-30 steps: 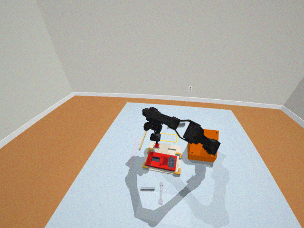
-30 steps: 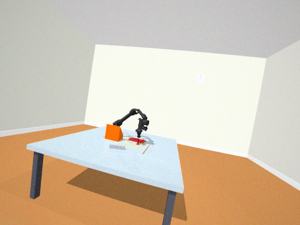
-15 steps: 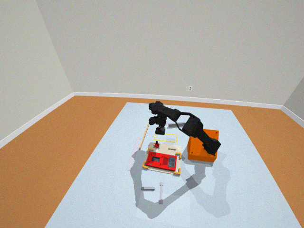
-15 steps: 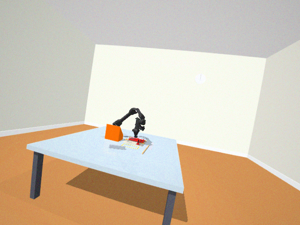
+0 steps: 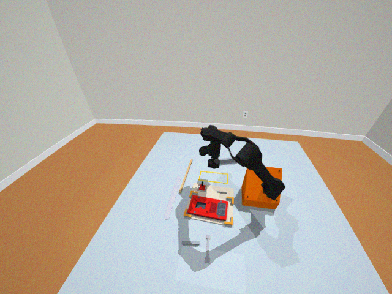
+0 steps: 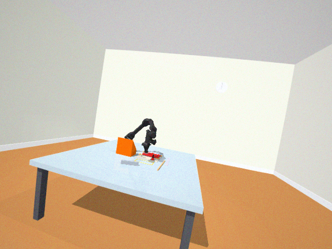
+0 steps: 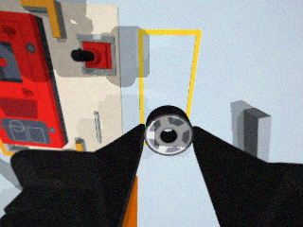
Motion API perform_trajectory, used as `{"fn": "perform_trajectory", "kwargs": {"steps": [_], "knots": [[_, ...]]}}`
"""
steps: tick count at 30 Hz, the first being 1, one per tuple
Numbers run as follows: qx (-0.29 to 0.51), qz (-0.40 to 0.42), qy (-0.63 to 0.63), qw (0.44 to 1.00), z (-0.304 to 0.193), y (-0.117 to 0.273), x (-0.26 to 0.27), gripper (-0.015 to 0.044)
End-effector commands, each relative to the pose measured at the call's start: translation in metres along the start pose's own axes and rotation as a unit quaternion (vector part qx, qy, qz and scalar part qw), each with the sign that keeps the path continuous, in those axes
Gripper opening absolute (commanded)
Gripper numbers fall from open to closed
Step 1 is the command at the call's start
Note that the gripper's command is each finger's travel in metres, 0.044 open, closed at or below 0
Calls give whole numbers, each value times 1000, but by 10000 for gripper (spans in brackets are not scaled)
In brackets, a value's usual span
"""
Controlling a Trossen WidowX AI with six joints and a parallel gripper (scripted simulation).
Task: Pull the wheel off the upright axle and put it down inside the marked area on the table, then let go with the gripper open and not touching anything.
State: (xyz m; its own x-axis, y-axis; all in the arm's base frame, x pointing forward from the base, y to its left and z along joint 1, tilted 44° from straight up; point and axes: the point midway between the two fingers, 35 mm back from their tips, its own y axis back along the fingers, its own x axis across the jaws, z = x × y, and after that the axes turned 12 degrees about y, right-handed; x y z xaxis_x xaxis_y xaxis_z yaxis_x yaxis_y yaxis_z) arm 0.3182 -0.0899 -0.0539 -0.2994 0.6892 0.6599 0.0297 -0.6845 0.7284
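Hovering wheel (image 7: 168, 135) over marked area (image 7: 169, 71)

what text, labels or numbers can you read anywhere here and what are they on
None can be read in any view.
The red panel on the board carries raised shapes and outlines, not letters.
The wheel held in the gripper shows only a plain hub.
The round mark on the wall is too small to read.

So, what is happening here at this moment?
A single black robot arm holds a small wheel in its pincer, shut on it. The wheel is off the black axle, which stands bare on its red block. It hangs over the near end of the yellow marked area on the table, not yet set down.
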Motion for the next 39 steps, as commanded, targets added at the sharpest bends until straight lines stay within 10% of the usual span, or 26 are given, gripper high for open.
{"fn": "perform_trajectory", "kwargs": {"steps": [1, 30, 39], "knots": [[1, 1, 1, 1000, -3, -7, -2, 0], [0, 3, 2, 1000, -3, -106, -1, 0], [1, 1, 5, 1000, -2, -102, -1, 236]]}}
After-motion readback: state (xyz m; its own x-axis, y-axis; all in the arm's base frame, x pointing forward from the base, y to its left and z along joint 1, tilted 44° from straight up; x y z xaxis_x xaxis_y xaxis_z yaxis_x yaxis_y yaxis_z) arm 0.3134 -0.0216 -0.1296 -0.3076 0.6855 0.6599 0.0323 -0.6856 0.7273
